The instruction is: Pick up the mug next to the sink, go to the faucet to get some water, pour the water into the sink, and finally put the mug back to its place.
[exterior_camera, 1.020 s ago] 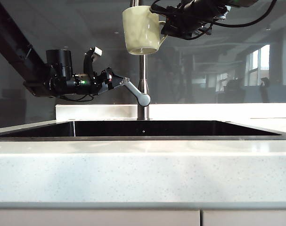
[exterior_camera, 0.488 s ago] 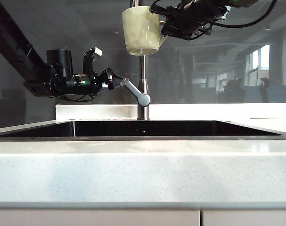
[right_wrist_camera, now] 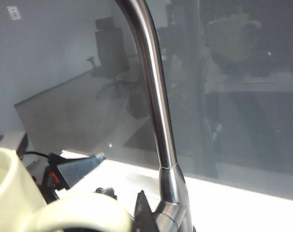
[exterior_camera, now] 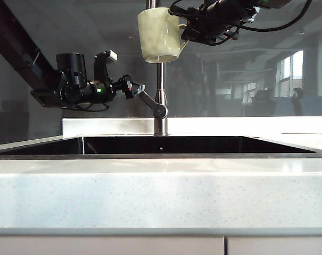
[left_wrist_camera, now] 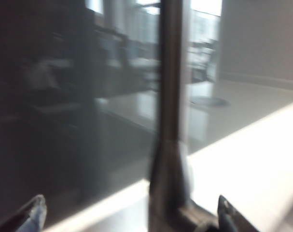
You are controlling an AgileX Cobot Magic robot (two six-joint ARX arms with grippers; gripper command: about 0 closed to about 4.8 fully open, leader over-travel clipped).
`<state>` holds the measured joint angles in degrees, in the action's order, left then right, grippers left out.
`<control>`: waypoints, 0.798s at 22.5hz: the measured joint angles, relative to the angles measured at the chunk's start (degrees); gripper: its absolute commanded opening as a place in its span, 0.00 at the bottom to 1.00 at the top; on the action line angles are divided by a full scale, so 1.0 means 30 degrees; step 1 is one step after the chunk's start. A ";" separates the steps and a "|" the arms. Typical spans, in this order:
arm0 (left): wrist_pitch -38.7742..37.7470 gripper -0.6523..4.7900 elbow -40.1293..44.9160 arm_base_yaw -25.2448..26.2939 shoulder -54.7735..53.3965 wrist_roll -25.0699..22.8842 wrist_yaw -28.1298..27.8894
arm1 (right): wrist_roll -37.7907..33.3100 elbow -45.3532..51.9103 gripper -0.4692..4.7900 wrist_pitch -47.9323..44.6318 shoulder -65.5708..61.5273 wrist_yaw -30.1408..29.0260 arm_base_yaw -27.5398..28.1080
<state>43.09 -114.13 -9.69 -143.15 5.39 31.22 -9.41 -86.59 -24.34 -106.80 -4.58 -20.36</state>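
Exterior view shows me what has changed over the last second: the lever (exterior_camera: 151, 104) on the faucet (exterior_camera: 161, 79) has swung, so its knob end now sits higher and closer to the stem than it did, and my left gripper (exterior_camera: 133, 88) has shifted a little up and toward the faucet with it. Its jaws are spread wide at the lever's outer end; I can't tell whether they actually touch it. In the left wrist view the two fingertips (left_wrist_camera: 34, 212) stand far apart with the faucet stem (left_wrist_camera: 169, 116) between them, the picture smeared. My right gripper (exterior_camera: 186, 31) hasn't moved: high beside the top of the faucet, it is clamped narrow on the handle of the mug (exterior_camera: 159, 35). The mug hangs upright in front of the stem, just under the spout, which is cut off by the frame edge. I can't see inside it, nor any water running. The sink (exterior_camera: 161, 146) lies below the faucet, its basin dark, and I can make out nothing in it. The right wrist view gives only the mug's rim and handle (right_wrist_camera: 74, 212) beside the gooseneck (right_wrist_camera: 156, 106).
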 measured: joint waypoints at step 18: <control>0.4481 1.00 -0.0015 0.0714 0.0036 0.7308 1.1023 | 0.1537 0.0029 0.08 0.1027 0.0080 0.0095 0.1115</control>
<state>56.53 -114.17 -7.55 -143.04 27.31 64.29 -4.80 -86.50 -21.26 -106.56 -4.29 -17.02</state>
